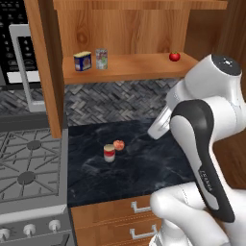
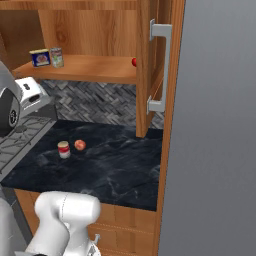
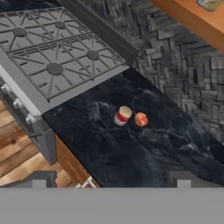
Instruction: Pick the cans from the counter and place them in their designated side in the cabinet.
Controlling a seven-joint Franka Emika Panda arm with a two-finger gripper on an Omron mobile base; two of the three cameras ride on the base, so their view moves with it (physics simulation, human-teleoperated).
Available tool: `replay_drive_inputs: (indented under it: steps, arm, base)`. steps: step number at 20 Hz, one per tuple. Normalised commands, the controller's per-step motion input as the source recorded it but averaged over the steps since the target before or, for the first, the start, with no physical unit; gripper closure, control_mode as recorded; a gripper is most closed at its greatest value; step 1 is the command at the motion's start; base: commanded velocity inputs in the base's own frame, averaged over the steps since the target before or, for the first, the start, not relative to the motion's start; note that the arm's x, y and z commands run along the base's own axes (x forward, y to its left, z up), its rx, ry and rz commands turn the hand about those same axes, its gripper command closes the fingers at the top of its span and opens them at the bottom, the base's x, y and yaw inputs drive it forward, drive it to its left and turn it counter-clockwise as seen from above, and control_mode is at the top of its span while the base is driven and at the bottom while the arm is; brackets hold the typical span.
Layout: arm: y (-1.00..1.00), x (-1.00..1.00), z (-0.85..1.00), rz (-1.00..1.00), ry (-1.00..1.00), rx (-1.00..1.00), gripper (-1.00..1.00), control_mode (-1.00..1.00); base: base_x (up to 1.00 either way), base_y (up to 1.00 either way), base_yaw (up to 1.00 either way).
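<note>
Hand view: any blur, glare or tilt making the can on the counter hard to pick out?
Hand view: soft and rolled, but the red-and-white can reads clearly on the dark counter, no glare, beside the small fruit. Left base view: the can is small, its shadow barely visible. Right base view: low-resolution, evenly lit.

Glossy marbled stone counter (image 1: 144, 163), wooden cabinet (image 1: 129, 33)

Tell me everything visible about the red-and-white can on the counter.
The red-and-white can is a small cylinder with a pale silvery top, a red band around its middle and a white base. It stands upright on the dark marbled counter, near the stove side. A small round red-orange fruit sits close beside it; whether they touch is unclear. Nothing grips it.
</note>
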Motion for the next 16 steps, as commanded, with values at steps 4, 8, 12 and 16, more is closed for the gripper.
replay_drive_inputs:
  steps: [4, 8, 12, 16]
  arm:
    - [0.00, 0.12, -0.12, -0.11, 0.00, 0.04, -1.00, -1.00]
    - [0.00, 0.10, -0.17, -0.14, 0.03, 0.04, -1.00, -1.00]
    - [-0.03, 0.19, -0.22, -0.17, 0.11, 0.07, -1.00, -1.00]
    - [-0.01, 0.24, -0.15, -0.15, 0.14, 0.01, -1.00, -1.00]
  base:
    - [0.00, 0.00, 0.00]
    - [0.00, 0.00, 0.00]
    - [0.00, 0.00, 0.00]
    - [0.00, 0.00, 0.00]
